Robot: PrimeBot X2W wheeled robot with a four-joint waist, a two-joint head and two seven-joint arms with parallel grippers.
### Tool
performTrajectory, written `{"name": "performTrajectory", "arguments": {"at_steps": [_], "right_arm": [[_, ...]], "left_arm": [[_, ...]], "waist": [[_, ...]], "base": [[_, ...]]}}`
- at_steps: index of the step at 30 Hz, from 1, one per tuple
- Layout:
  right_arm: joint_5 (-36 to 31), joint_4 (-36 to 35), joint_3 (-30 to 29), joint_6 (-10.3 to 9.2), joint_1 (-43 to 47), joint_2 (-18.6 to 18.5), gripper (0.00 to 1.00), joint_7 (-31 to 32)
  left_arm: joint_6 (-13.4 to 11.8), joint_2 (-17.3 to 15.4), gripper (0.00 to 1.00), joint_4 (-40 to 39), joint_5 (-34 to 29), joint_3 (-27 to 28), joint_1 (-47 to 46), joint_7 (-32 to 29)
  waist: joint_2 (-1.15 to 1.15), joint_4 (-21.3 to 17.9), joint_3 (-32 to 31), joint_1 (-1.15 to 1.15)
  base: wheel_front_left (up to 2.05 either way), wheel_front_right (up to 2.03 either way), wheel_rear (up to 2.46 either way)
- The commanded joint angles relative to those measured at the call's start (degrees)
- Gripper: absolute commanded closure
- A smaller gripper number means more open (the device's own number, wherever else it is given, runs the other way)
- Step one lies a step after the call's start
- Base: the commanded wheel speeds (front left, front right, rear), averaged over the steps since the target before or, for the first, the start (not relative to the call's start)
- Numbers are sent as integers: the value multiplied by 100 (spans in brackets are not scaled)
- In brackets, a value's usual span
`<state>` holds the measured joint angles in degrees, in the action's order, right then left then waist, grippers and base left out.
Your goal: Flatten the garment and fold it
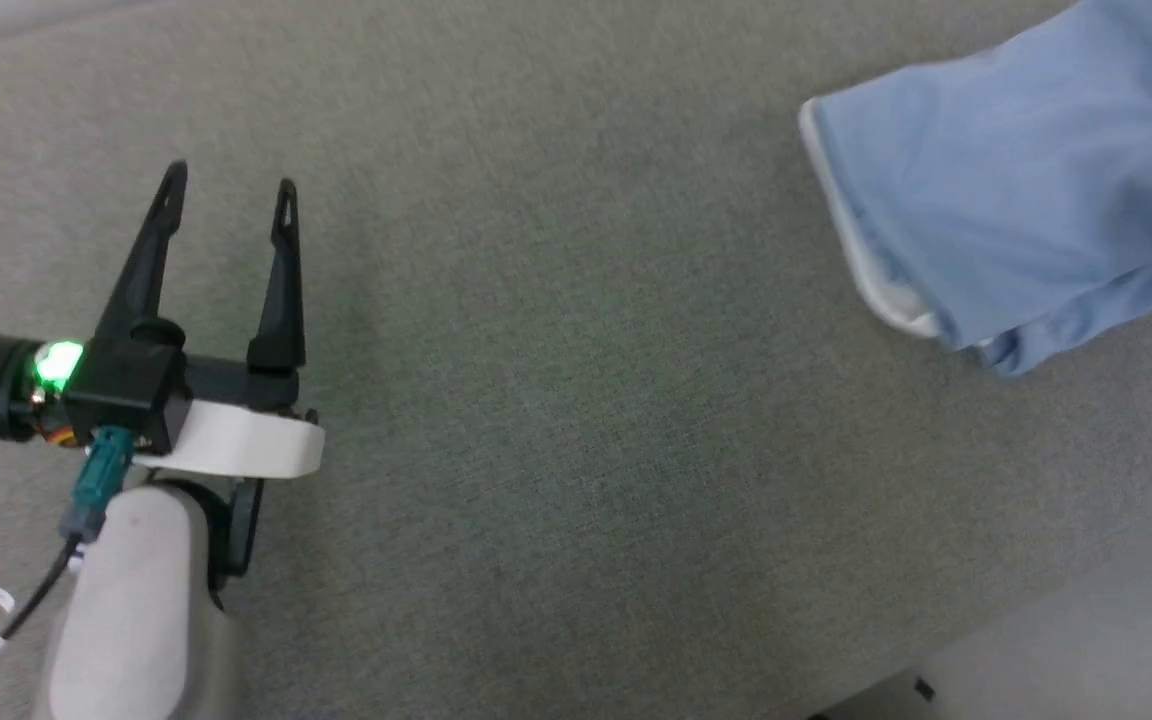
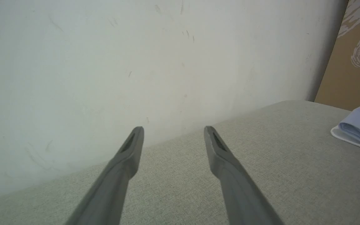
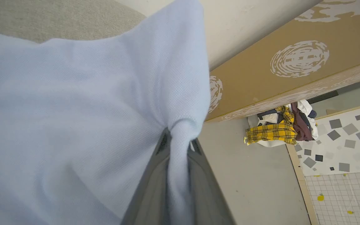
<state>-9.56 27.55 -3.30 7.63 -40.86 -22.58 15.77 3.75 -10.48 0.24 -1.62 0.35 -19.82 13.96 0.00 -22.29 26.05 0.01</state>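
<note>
Between the 2 closed fingers of the right end effector (image 3: 180, 142), a fold of the light blue shirt (image 3: 73, 109) is pinched, well right of the left end effector (image 1: 231, 180), which is spread wide and empty above the table (image 1: 576, 450). Setting the folded shirt down at the right appears the step in hand; next, the right likely lets go.

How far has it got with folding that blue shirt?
Nearly done. The shirt looks folded: it is a layered bundle on the grey surface. In hand: the right hand is pinching a bunch of it, while the left hand hovers open, apart from the cloth. Only setting it down remains.
</note>
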Motion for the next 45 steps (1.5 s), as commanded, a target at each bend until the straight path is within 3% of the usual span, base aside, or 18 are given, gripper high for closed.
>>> {"name": "performTrajectory", "arguments": {"at_steps": [1, 13, 15, 16, 22, 30, 36, 45], "right_arm": [[-146, 76, -172, -14, -163, 11, 100, -115], [-1408, 890, -1826, -14, -783, 262, 100, -837], [-1562, 1002, -1995, -14, -788, 302, 47, -849], [-1635, 1027, -2078, -14, -788, 301, 0, -889], [-1707, 987, -2266, -14, -678, 390, 0, -1298], [-648, 576, -1652, -14, -236, 656, 0, -1847], [825, -658, -981, -14, 896, 893, 0, -1977], [1608, -2289, -815, -14, 2549, 1479, 0, -2046]], "left_arm": [[44, -69, 0, -46, -44, -17, -101, -31], [25, -194, 0, -127, -26, -97, -254, -85], [0, -172, 0, -84, -4, -108, -226, -61], [-15, -151, 0, -51, 15, -112, -213, -44], [-123, 47, 0, 197, 169, -132, -97, 55], [-259, 426, 0, 546, 586, -25, 367, 101], [-254, 634, 0, 774, 886, -11, 736, 103], [-222, 705, 0, 1104, 986, -96, 969, 103]], "waist": [[0, -210, 504, -1], [0, 309, 797, -1], [0, 360, 711, -1], [0, 387, 653, -1], [0, 567, 134, -1], [0, 1038, -995, -1], [0, 1669, -1704, -1], [0, 2249, -2134, -1]], "base": [[0, 0, 0], [0, 0, 0], [0, 0, 0], [0, 0, 0], [0, 0, 0], [0, 0, 0], [0, 0, 0], [0, 0, 0]]}}
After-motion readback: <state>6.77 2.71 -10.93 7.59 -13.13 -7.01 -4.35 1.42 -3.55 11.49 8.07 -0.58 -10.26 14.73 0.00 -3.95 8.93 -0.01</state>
